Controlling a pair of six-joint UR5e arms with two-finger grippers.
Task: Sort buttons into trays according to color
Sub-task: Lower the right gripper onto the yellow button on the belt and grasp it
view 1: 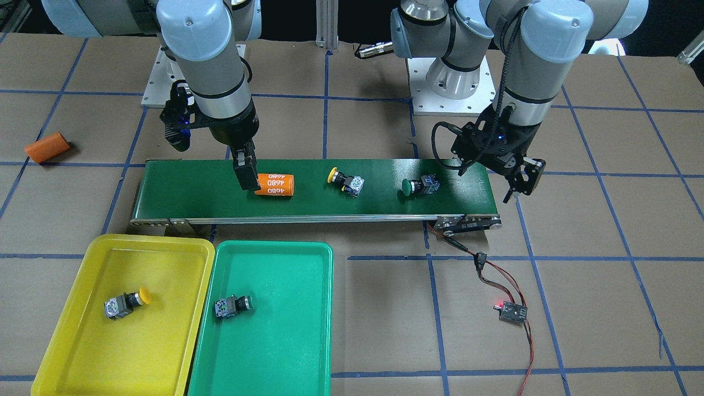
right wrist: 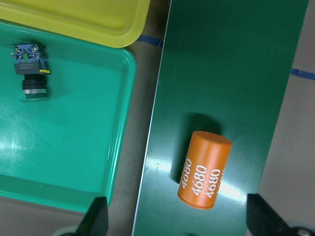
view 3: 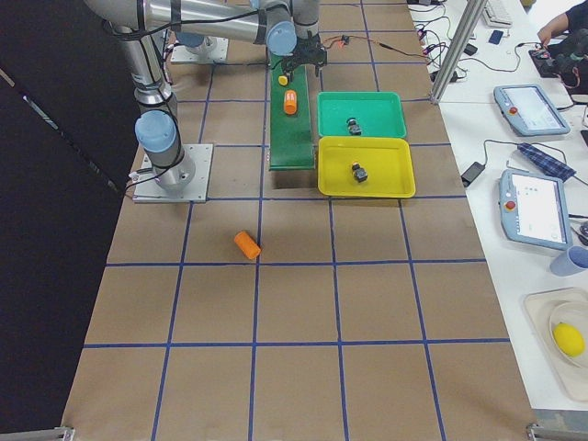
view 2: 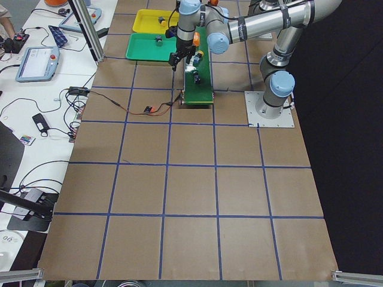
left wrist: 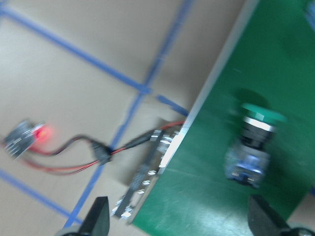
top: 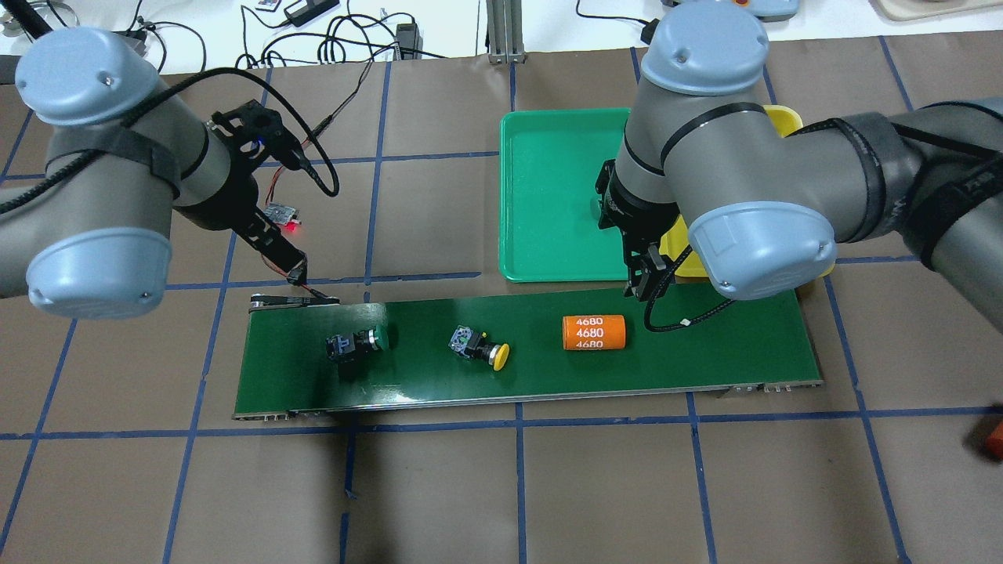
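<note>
Directions: as seen from the front-facing camera, which looks at the robot.
Right pincer [view 1: 245,175]: jaws wide and holding nothing. In its wrist view one fingertip [right wrist: 97,219] sits at each lower corner. It hangs over the left part of the conveyor belt [view 1: 192,192], just beside the left end of the orange cylinder [view 1: 274,185].
Left pincer [view 1: 522,187]: jaws wide and empty, again with a fingertip [left wrist: 98,216] at each lower corner of its wrist view. It is just off the belt's right end, above the tabletop [view 1: 577,286].
Yellow button on the belt [view 1: 345,180]: lies on its side near the belt's middle, cap to the left, right of the orange cylinder.
Green button on the belt [view 1: 419,186]: lies on its side, cap to the left, between the yellow one and the belt's right end.
Yellow button in the tray [view 1: 126,303]: lies on its side in the yellow tray [view 1: 154,352], cap to the right.
Green button in the tray [view 1: 234,306]: lies on its side in the green tray [view 1: 275,352], cap to the right, close to the tray's left wall.
Trays: side by side on the near side of the belt's left half, yellow on the left.
Orange cylinder: lies on its side on the belt, printed 4680.
Second orange cylinder [view 1: 47,147]: on the tabletop, far left, well apart from the belt.
Circuit board [view 1: 512,313]: on the tabletop, near and right of the belt. A red light glows on it, and red wires [view 1: 489,280] run from it to the belt's right end.
</note>
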